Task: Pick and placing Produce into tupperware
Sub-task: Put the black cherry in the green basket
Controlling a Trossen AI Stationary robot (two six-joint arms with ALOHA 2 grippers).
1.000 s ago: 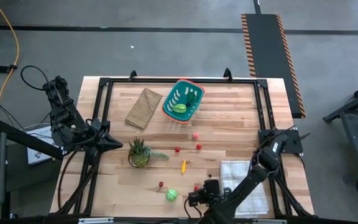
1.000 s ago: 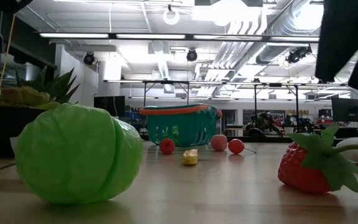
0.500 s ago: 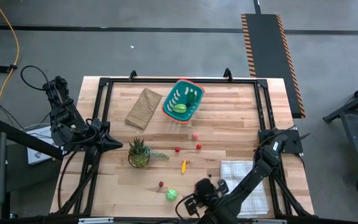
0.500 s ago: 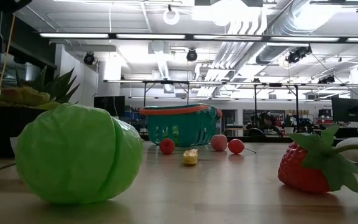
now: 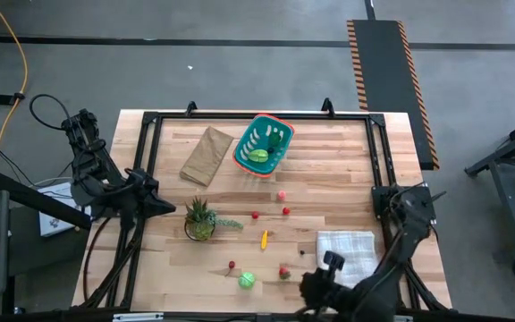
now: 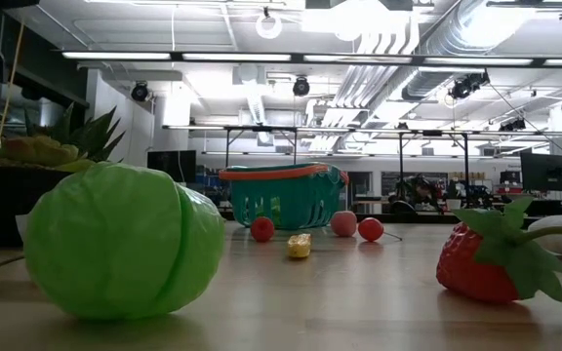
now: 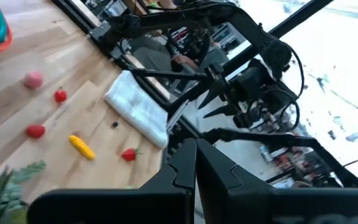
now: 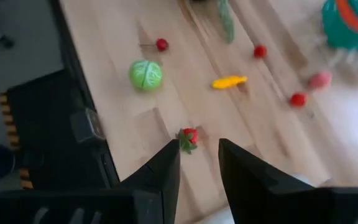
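1. Right gripper (image 8: 196, 163) is held raised over the table's near edge, fingers parted with nothing between them; strawberry (image 8: 188, 138) lies on the wood just beyond its tips.
2. Left gripper (image 7: 196, 163) is clenched shut and empty, held over the table's left side.
3. Tupperware (image 5: 263, 144) sits near the far edge, green pieces inside.
4. Loose produce is scattered mid-table: cabbage (image 5: 247, 281), yellow piece (image 5: 264, 238); bare wood is left between them.

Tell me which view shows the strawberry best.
The low view: the strawberry sits close and large, with its leafy cap clear. The high view shows a red speck, the right wrist view a small blurred berry, the left wrist view a dot.
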